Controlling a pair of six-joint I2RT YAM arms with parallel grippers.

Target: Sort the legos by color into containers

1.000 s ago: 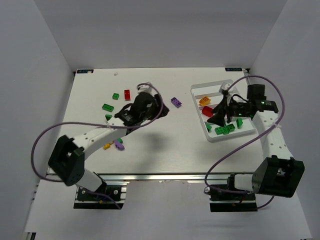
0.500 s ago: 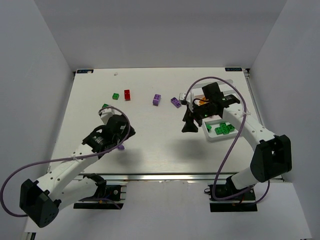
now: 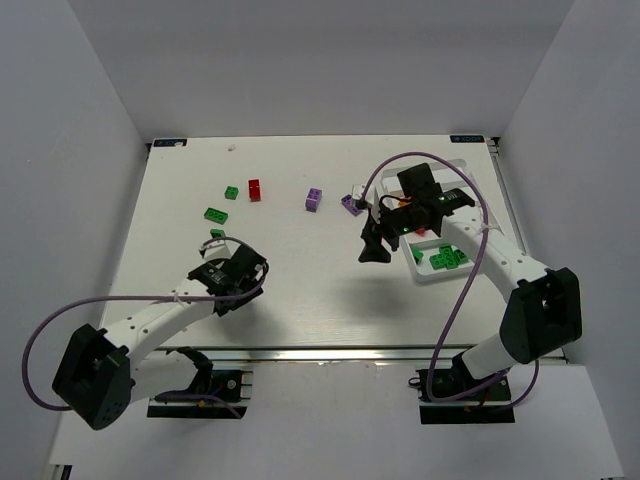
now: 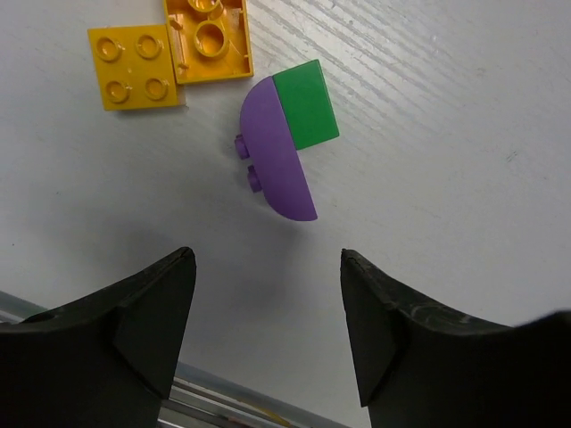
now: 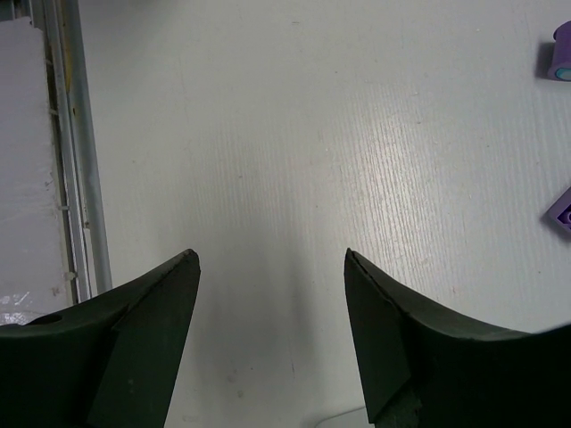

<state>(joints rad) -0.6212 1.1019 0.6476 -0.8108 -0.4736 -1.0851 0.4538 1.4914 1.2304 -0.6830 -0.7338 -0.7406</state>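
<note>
The left gripper [image 4: 265, 259] hung over the near left part of the white table [image 3: 300, 290], its black fingers spread wide with nothing between them. Just past its fingertips lay a purple rounded plastic piece [image 4: 277, 169], touching a small green plastic brick [image 4: 306, 104]. Just beside these sat a yellow square studded brick [image 4: 136, 78] and an orange brick [image 4: 210, 40] lying hollow side up, the two touching each other.

The right gripper [image 5: 270, 259] was also wide apart and empty, above bare table left of the shallow white plastic tray [image 3: 430, 278]. The tray stood by the right edge, partly hidden by the right arm, with green bricks [image 3: 447, 259] in its nearest compartment.

Farther toward the far edge lay a red brick [image 3: 254, 189], two loose green bricks [image 3: 231, 193] [image 3: 215, 213] and two purple bricks [image 3: 314, 199] [image 3: 351, 203], all outside the tray.
</note>
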